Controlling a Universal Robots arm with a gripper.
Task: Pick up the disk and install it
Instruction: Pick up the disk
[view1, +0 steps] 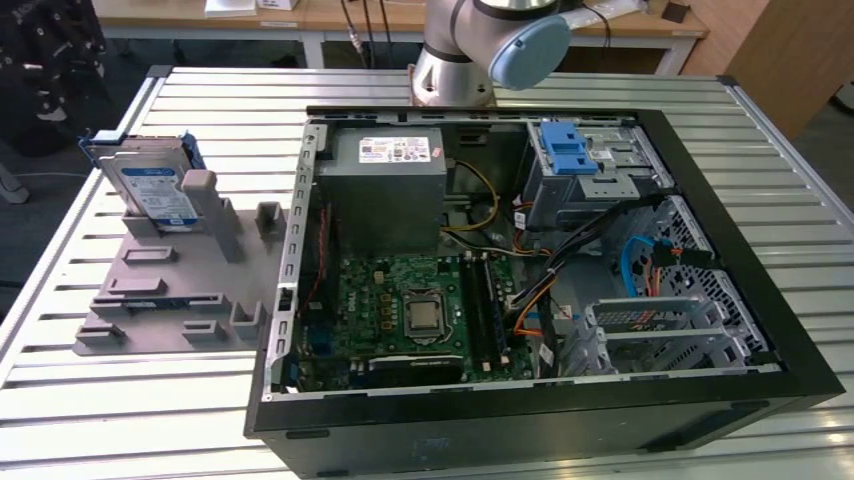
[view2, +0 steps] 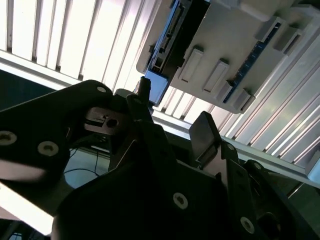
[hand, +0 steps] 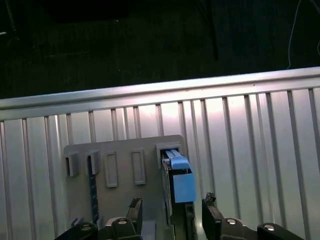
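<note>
While the disk (view1: 144, 185) waits to be picked up, it stands on edge in a slot at the far end of a grey fixture (view1: 160, 290), which lies on the slatted metal surface (view1: 120, 415) to the exterior view's left of the open computer case (view1: 534, 425). Upright storage of this kind appears meant to leave both broad faces and the blue rails clear for a grasp from above. The labelled face is turned toward the case and the exterior view's foreground, and the thin top edge points upward. The long axis cannot be fixed with certainty, because a grey post and the slot cover the lower part. The arm (view1: 461, 45) rises from the far side of the surface. In the first wrist view the hand (hand: 172, 217) hangs above the fixture, empty, with its dark fingers (hand: 134, 212) partly open. The disk's blue-railed edge lies below, in line with the gap between them, which suggests an alignment for a pinch across the thickness. Hand and disk are well apart, with no contact
</note>
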